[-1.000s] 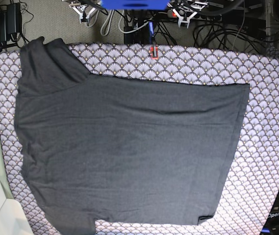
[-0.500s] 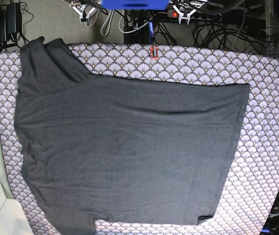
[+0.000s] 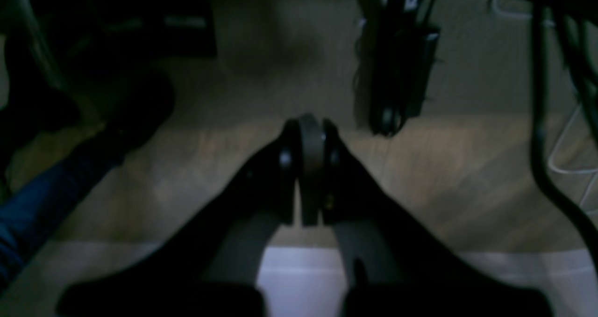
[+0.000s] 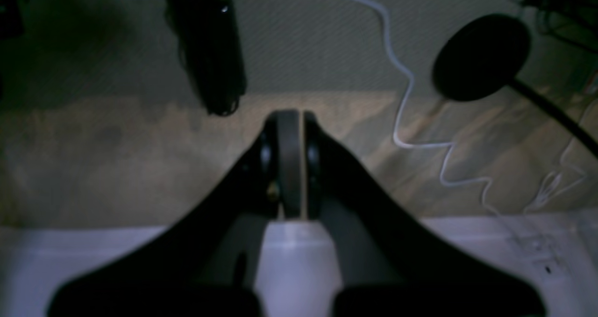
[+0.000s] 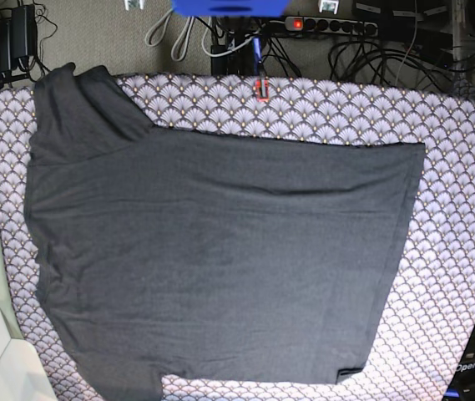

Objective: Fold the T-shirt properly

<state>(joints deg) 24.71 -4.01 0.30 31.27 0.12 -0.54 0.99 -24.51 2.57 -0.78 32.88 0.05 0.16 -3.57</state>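
The left tool (image 3: 308, 167) was closed, its two dark fingers pressed pad to pad with nothing between them. It hung over bare floor (image 3: 444, 167), with the pale edge of the table (image 3: 299, 279) just below it in the left wrist view; a dark upright post (image 3: 397, 74) and black cables (image 3: 542, 120) stood beyond, and something blue (image 3: 23, 223) showed at that view's left edge, too blurred to name.

The right tool (image 4: 289, 165) was likewise closed and empty, fingers together, also clear of the table edge (image 4: 289, 261). Past it lay a thin white cable (image 4: 406, 97) curling over the floor, a round black base with a stalk (image 4: 481, 55) and a dark post (image 4: 210, 50).

Only the tips of both tools showed at the top edge of the base view; both were off the table's far side, well apart from the T-shirt (image 5: 220, 259).

The T-shirt lay spread flat on the fan-patterned tablecloth (image 5: 454, 209), plain charcoal side up, covering most of it. One sleeve (image 5: 78, 109) pointed toward the far left corner of the tablecloth. The straight hem (image 5: 400, 259) faced the tablecloth's right side, leaving a broad strip of pattern bare there. The shirt's near edge showed just above the bottom of the view; only the near left sleeve ran off it. A red clip (image 5: 261, 87) held the tablecloth's far edge, beyond the T-shirt, and a power strip (image 5: 329, 25) lay on the floor behind it.
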